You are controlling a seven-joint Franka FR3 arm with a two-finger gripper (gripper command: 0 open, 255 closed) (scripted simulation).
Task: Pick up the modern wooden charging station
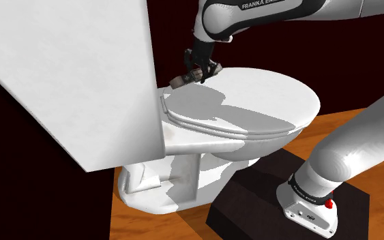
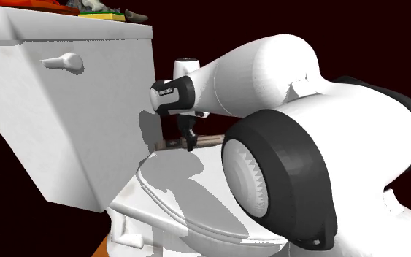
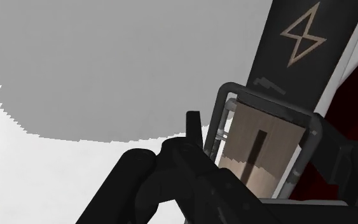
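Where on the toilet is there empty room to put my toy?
The front of the toilet lid, between the charging station and its rim, is bare. It's crowded at the back by the tank, where the hand holds the charging station.

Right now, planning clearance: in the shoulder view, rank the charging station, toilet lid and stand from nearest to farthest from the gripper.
1. charging station, between the fingers.
2. toilet lid, just beneath.
3. stand, well below, at the view's lower right.

Toilet tank [image 1: 67, 75] near the tool [image 1: 196, 73], open room above lid [image 1: 252, 95]
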